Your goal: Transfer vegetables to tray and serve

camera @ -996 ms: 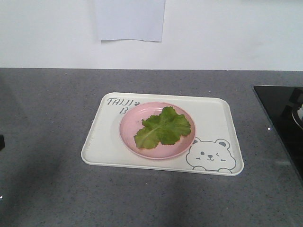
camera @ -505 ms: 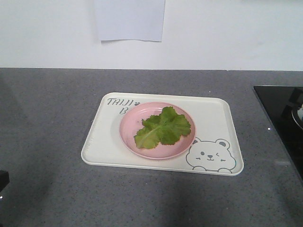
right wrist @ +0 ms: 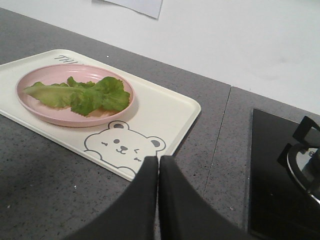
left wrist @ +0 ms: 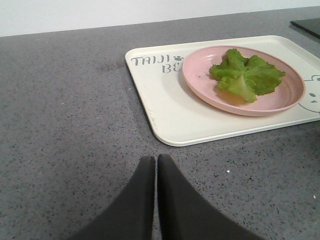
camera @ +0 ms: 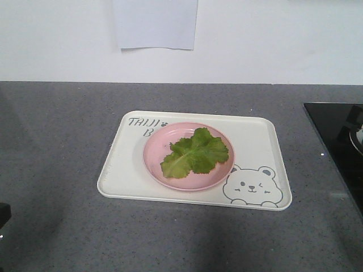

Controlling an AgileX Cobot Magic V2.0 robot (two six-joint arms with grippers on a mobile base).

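The green lettuce leaf (camera: 194, 153) lies on a round pink plate (camera: 156, 161) that sits on the cream bear tray (camera: 258, 144) in the middle of the grey counter. The leaf (left wrist: 246, 75), plate (left wrist: 200, 75) and tray (left wrist: 170, 112) show up right in the left wrist view, and the leaf (right wrist: 80, 96), plate (right wrist: 30, 80) and tray (right wrist: 165, 115) at left in the right wrist view. My left gripper (left wrist: 155, 159) is shut and empty, over bare counter just short of the tray's near left corner. My right gripper (right wrist: 158, 160) is shut and empty, near the tray's front right edge by the bear drawing.
A black cooktop (camera: 334, 141) lies at the counter's right edge, with a silver-rimmed pan (right wrist: 305, 150) on it. A white wall with a sheet of paper (camera: 155, 24) stands behind the counter. A dark bit of arm (camera: 3, 214) shows at the lower left edge.
The dark arm part at the left edge of the front view has moved down from mid-height to the lower left corner. The tray, plate and leaf have not moved.
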